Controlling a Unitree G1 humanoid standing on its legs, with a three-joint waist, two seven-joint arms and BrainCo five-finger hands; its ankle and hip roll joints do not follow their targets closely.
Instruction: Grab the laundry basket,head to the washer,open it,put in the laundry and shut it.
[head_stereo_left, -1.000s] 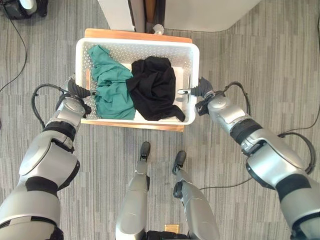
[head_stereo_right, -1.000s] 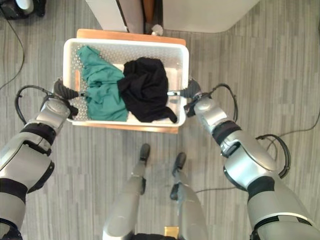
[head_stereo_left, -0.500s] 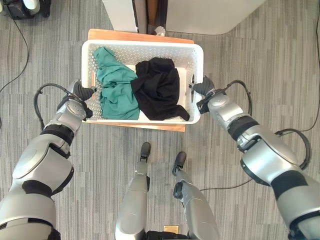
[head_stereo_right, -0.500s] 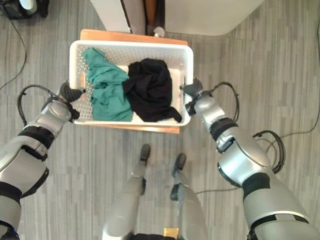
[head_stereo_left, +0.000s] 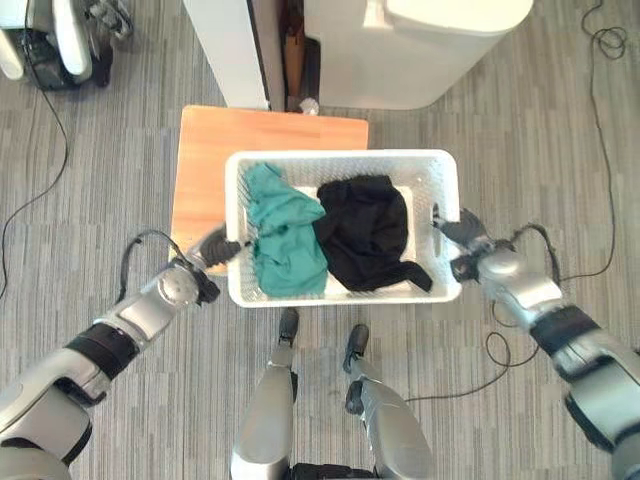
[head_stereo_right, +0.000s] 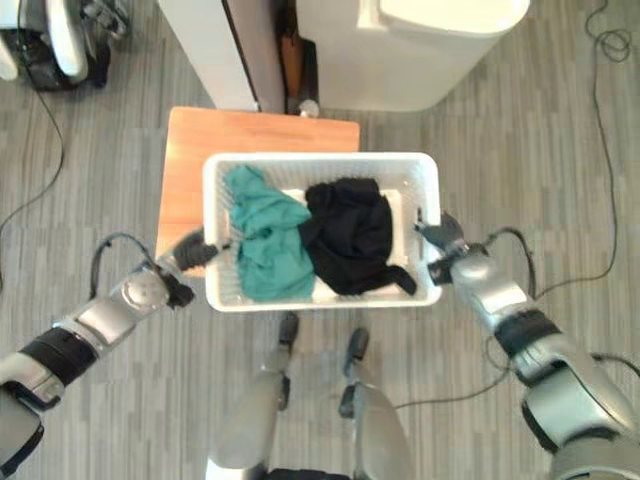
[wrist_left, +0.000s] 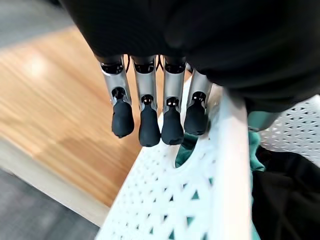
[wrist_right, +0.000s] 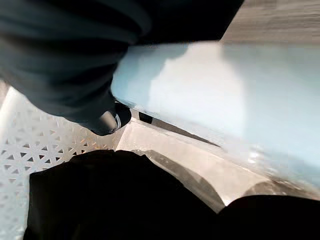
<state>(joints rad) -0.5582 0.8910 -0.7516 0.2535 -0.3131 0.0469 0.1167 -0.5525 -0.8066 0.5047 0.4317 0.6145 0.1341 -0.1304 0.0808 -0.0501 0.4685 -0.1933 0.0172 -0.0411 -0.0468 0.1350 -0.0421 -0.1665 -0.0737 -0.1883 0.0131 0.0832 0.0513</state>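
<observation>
Since a sec ago the laundry basket (head_stereo_left: 343, 226) has come off the wooden stand (head_stereo_left: 205, 160) and shifted right, w/ green cloth (head_stereo_left: 283, 240) and black cloth (head_stereo_left: 366, 231) inside; carry phase looks underway, washer (head_stereo_left: 420, 45) just beyond. Left hand (wrist_left: 150, 107) at the left-end handle, fingers curled shut. Right hand (head_stereo_left: 465, 237) at the right end; grip probably closed, can't tell.

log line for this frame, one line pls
phase: carrying basket | laundry basket: held at both ends, partly off wooden table | contents: green cloth, black cloth | left robot hand: at end rim | right robot hand: at end rim
</observation>
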